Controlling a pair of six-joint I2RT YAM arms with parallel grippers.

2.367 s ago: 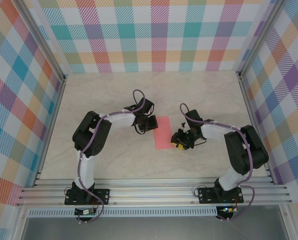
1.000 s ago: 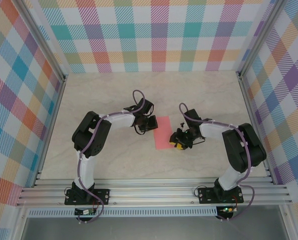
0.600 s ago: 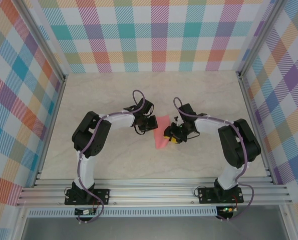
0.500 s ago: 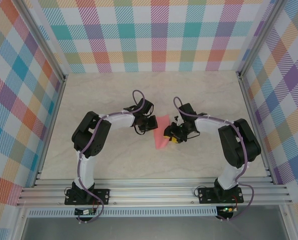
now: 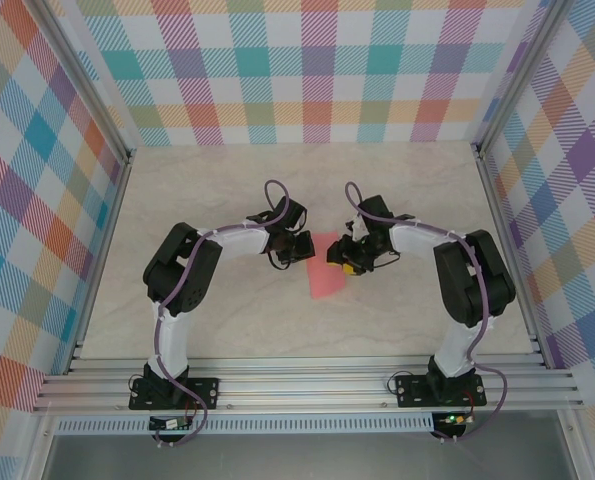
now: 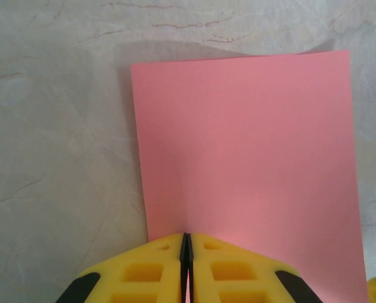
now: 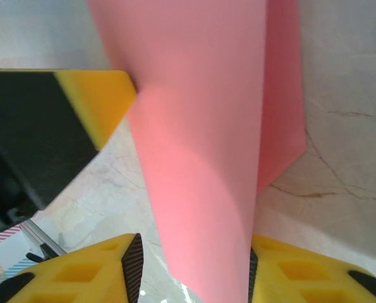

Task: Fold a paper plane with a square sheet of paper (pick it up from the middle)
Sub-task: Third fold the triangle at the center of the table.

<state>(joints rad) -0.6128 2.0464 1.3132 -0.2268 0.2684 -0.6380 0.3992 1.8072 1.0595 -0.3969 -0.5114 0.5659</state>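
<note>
Marble table point(image 5: 227, 200), centre frame: square sheet of paper point(image 5: 325, 282) mid first fold, I judge. My left gripper point(image 6: 186, 265) presses down on top of it; my right gripper point(image 7: 193, 249) stands spread around the curled flap. Next I'd lay it flat, edges aligned.

Robot test cell: aluminium frame point(image 5: 307, 385), plaid walls point(image 5: 307, 70).

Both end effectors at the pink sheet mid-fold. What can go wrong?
1. The right end effector has its jaws apart around the curled-up flap of the sheet. The flap may slip out and spring flat before any crease sets.
2. The left end effector is shut and just presses on top of the sheet. A pull from the right could drag it free or skew the fold.
</note>
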